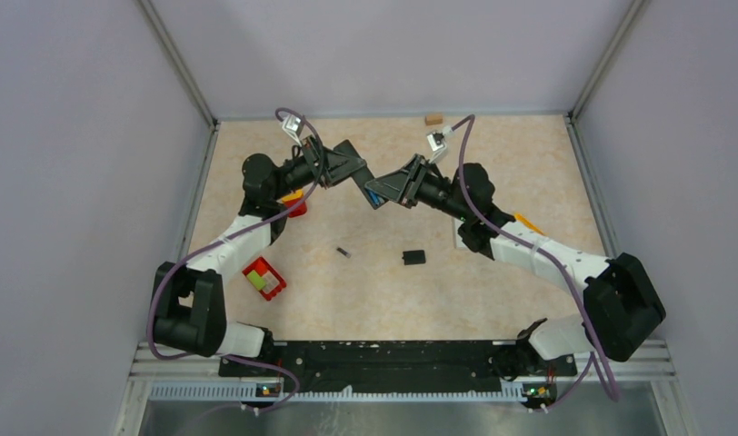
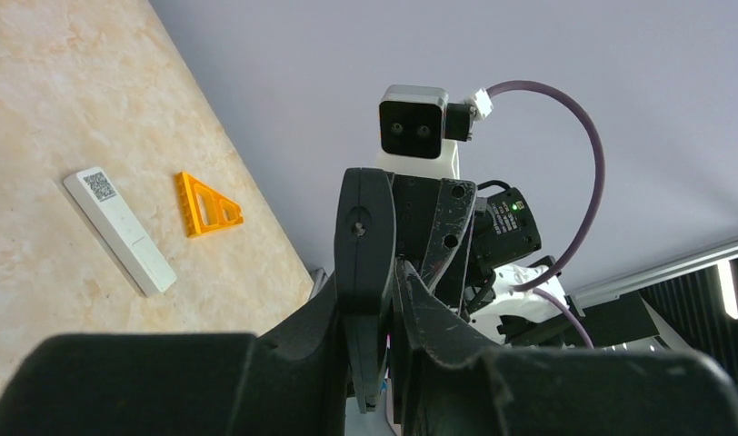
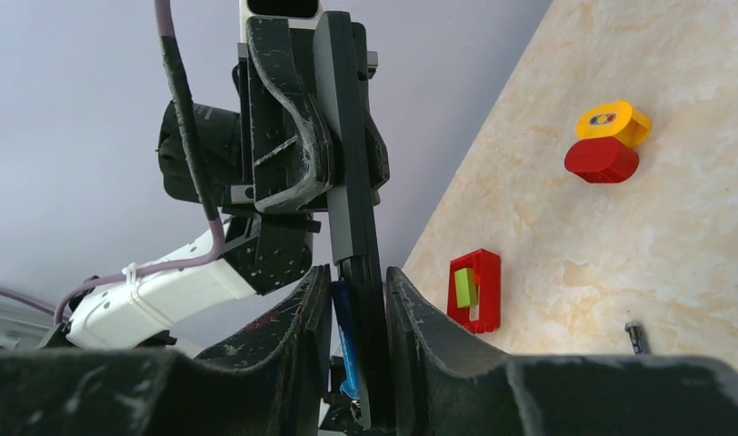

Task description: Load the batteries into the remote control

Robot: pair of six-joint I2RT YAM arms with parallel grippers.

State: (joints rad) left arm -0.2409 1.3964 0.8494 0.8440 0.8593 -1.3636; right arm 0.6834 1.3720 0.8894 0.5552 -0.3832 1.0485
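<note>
The black remote control [image 2: 364,238] is held in the air between both grippers, over the back middle of the table. My left gripper [image 2: 382,292] is shut on one end of it; it also shows in the top view [image 1: 354,170]. My right gripper [image 3: 357,278] is slightly open around the blue battery [image 3: 345,343], which is against the remote [image 3: 352,218]. The blue battery [image 1: 374,196] shows at the right gripper [image 1: 390,187] in the top view. A dark battery [image 1: 343,252] lies loose on the table; it also shows in the right wrist view [image 3: 633,336]. No orange battery shows.
A small flat black square piece [image 1: 413,257] lies right of the dark battery. A red tray with a green piece [image 1: 264,277] and a red and yellow toy [image 1: 294,203] lie at the left. A white remote [image 2: 120,230], an orange triangle [image 2: 206,204] and a wooden block [image 1: 433,118] lie at the right and back.
</note>
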